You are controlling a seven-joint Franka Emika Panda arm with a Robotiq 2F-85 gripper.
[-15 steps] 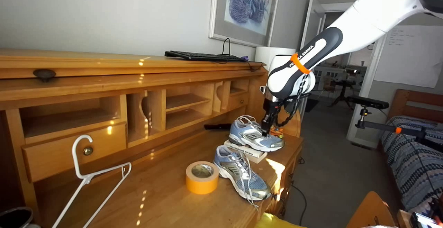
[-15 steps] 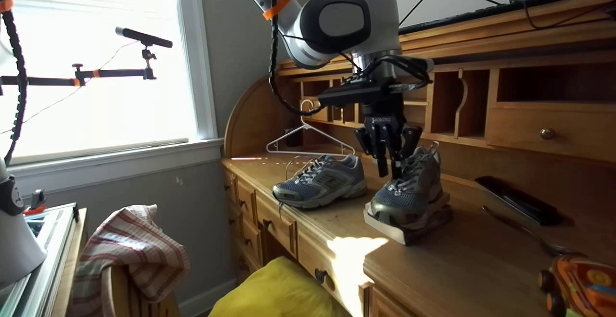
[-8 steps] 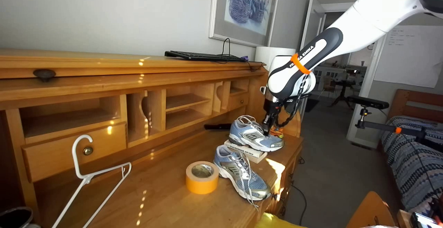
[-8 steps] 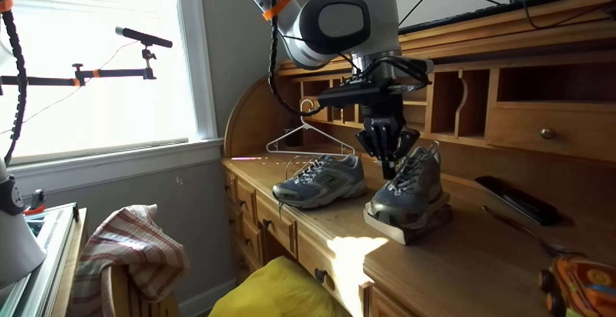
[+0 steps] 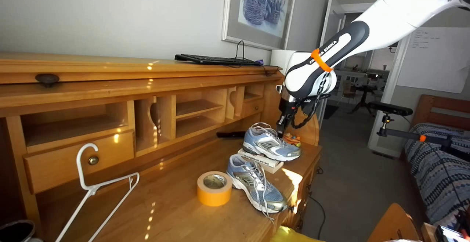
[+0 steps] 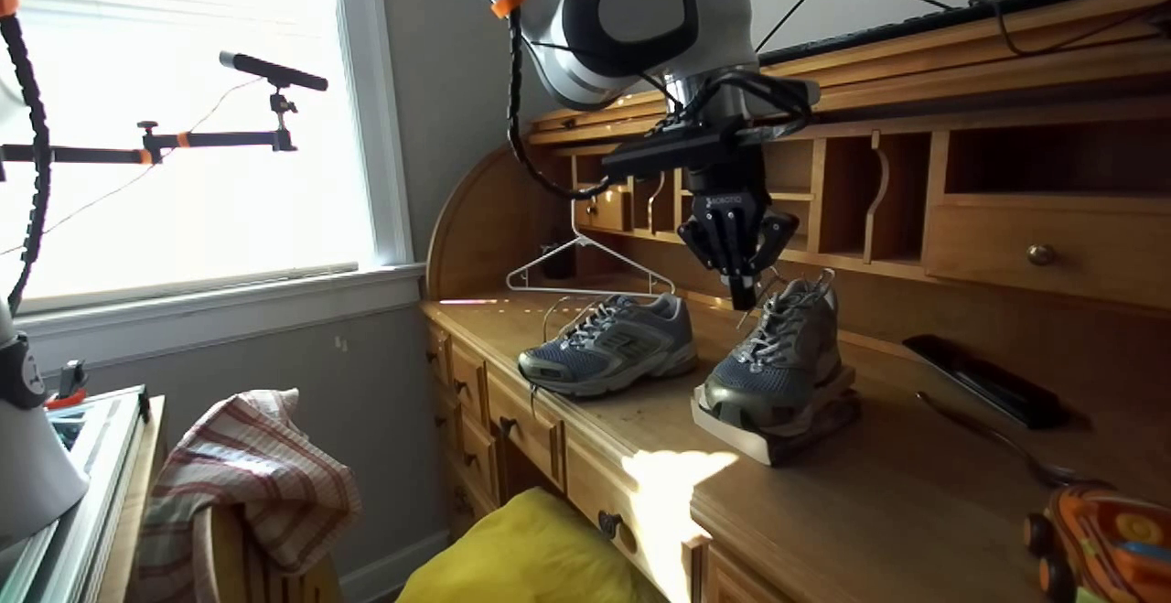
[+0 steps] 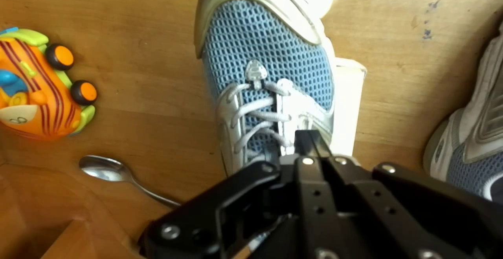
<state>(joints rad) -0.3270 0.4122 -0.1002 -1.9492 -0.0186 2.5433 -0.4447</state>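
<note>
A blue-grey running shoe rests on a pale book near the desk's end. Just above its laces, my gripper points down with the fingers together. Seen from the wrist, the fingertips meet over the lace edge of the shoe, and I see nothing between them. A loose lace loop curves close by the tips in an exterior view; whether it touches them I cannot tell. The matching shoe stands on the desk beside the book, laces trailing.
An orange tape roll, a white hanger, a dark flat object, a spoon and an orange toy car lie around the shoes. Wooden cubbyholes rise behind; a keyboard lies on top.
The fingers, apart a second ago, came together by half a second ago. Since then the gripper has risen a little above the shoe. Both shoes and the book look unmoved.
</note>
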